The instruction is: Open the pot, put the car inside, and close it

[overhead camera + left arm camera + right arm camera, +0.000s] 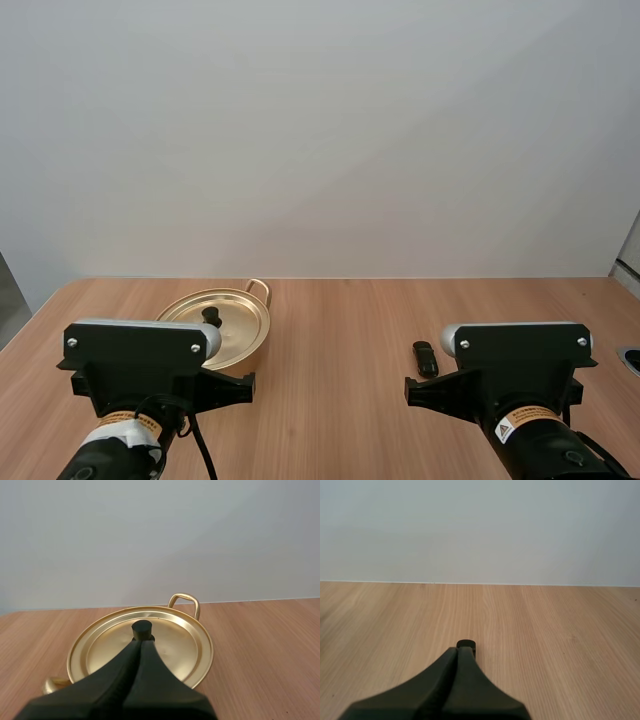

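A golden pot stands on the left half of the table with its lid on, a black knob at the lid's centre. In the left wrist view my left gripper is shut on nothing, its fingers one dark wedge whose tip points at the knob from just short of it. A small black car lies on the wood to the right of the pot. My right gripper is also shut and empty, its tip pointing towards the car.
The pot has a looped golden handle on its far side and another at its near side. The wooden table has bare wood between pot and car. A plain wall rises behind the table's far edge.
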You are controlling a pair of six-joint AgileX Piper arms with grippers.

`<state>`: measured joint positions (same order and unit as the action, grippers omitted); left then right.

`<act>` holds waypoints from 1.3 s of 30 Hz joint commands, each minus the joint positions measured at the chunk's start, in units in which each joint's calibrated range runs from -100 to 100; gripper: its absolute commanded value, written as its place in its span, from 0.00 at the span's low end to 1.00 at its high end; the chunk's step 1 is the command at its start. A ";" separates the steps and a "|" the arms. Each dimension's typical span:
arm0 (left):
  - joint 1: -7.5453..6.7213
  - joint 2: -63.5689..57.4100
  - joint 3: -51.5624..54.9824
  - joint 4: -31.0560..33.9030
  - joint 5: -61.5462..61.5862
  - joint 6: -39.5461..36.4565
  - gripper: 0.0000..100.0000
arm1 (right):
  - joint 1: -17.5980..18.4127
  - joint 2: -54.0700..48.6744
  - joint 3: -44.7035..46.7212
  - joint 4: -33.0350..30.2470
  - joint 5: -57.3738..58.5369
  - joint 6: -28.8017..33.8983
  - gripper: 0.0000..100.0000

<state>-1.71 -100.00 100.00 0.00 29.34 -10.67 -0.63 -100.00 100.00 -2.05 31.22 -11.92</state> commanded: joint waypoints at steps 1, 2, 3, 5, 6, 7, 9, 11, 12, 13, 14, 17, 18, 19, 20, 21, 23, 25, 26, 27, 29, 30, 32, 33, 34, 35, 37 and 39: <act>-0.03 0.00 0.00 0.00 0.00 -0.02 0.00 | 0.02 0.00 0.00 -0.01 0.02 0.02 0.00; -0.03 0.00 0.00 0.00 0.00 -0.02 0.00 | 0.02 0.00 0.00 -0.01 0.02 0.02 0.00; -0.03 0.00 0.00 0.00 0.00 -0.02 0.00 | 0.02 0.00 0.00 -0.01 0.02 0.02 0.00; -0.03 0.00 0.00 0.00 0.00 -0.02 0.00 | 0.02 0.00 0.00 -0.01 0.02 0.02 0.00; -0.03 0.00 0.00 0.00 0.00 -0.02 0.00 | 0.02 0.00 0.00 -0.01 0.02 0.02 0.00; -0.03 0.00 0.00 0.00 0.00 -0.02 0.00 | 0.02 0.00 0.00 -0.01 0.02 0.02 0.00; -0.03 0.00 0.00 0.00 -0.17 -0.02 0.00 | 0.02 0.00 0.00 -0.01 0.02 0.02 0.00; -0.03 0.00 0.00 0.00 -3.55 -0.02 0.00 | 0.02 0.00 0.00 -0.01 -2.29 0.02 0.00; -0.03 0.00 0.00 0.00 -7.19 -0.02 0.00 | 0.02 0.00 0.00 -0.54 -5.29 -0.34 0.00; -0.03 0.00 0.00 0.37 -11.07 -0.02 0.00 | 0.02 0.00 0.00 -1.53 -8.82 -1.13 0.00; -0.03 0.00 -0.40 0.37 -14.95 -0.02 0.00 | 0.02 0.00 0.00 -2.53 -12.00 -1.13 0.00; -0.03 0.00 -3.75 0.37 -28.41 -0.02 0.00 | 0.02 0.00 0.00 -2.78 -28.31 -1.13 0.00; -0.03 0.00 -5.25 0.37 -33.24 -0.02 0.00 | 0.02 0.00 0.00 -2.78 -35.34 -1.13 0.00; -0.03 0.00 -7.13 0.37 -35.89 -0.02 0.00 | 0.02 0.00 0.00 -2.78 -42.37 -1.13 0.00; -0.03 0.00 -9.56 0.37 -35.90 -0.02 0.00 | 0.02 0.00 0.00 -2.78 -47.37 -1.78 0.00; 0.05 0.00 -12.05 0.37 -33.92 0.09 0.00 | 0.02 0.00 0.00 -2.78 -51.59 -3.17 0.00; 0.05 0.00 -16.37 0.00 -29.34 -0.82 0.00 | 0.02 0.00 -0.92 -2.78 -55.36 -4.50 0.00; 0.05 0.00 -20.61 0.00 -23.86 -0.97 0.00 | 0.02 0.00 -4.16 -2.78 -55.52 -4.50 0.00; 0.05 0.00 -22.02 0.00 -21.57 -0.97 0.00 | 0.02 0.00 -5.50 -2.78 -55.52 -4.27 0.00; 0.05 0.00 -23.46 0.00 -19.79 -0.97 0.00 | 0.02 0.00 -7.18 -2.52 -55.52 -3.77 0.00; 0.05 0.00 -25.53 0.00 -16.79 -0.97 0.00 | 0.02 0.00 -9.98 -2.49 -55.52 -3.77 0.00; 0.05 0.00 -26.09 0.00 -15.70 -0.97 0.00 | 0.02 0.00 -10.92 -2.49 -55.68 -3.77 0.00; 0.05 0.00 -27.17 0.00 -13.09 -0.97 0.00 | 0.02 0.00 -12.83 -2.49 -54.92 -4.02 0.00; 0.05 0.00 -27.46 0.00 -13.05 -0.97 0.00 | 0.02 0.00 -13.49 -2.49 -53.95 -4.03 0.00; 0.05 0.00 -27.65 0.00 -13.05 -0.97 0.00 | 0.02 0.00 -14.49 -2.49 -51.76 -4.03 0.00; 0.05 0.00 -27.82 0.00 -13.24 -0.97 0.00 | 0.02 0.00 -15.65 -2.49 -48.94 -4.03 0.00; 0.05 0.00 -28.40 0.00 -13.77 -0.55 0.00 | 0.02 0.00 -18.60 -2.49 -38.71 -4.03 0.00; 0.05 0.00 -29.52 0.00 -11.12 0.79 0.00 | 0.02 0.00 -21.75 -2.49 -26.52 -3.90 0.00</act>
<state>-1.71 -100.00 71.14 0.00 16.35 -10.72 -0.63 -100.00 81.00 -4.66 -22.09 -15.80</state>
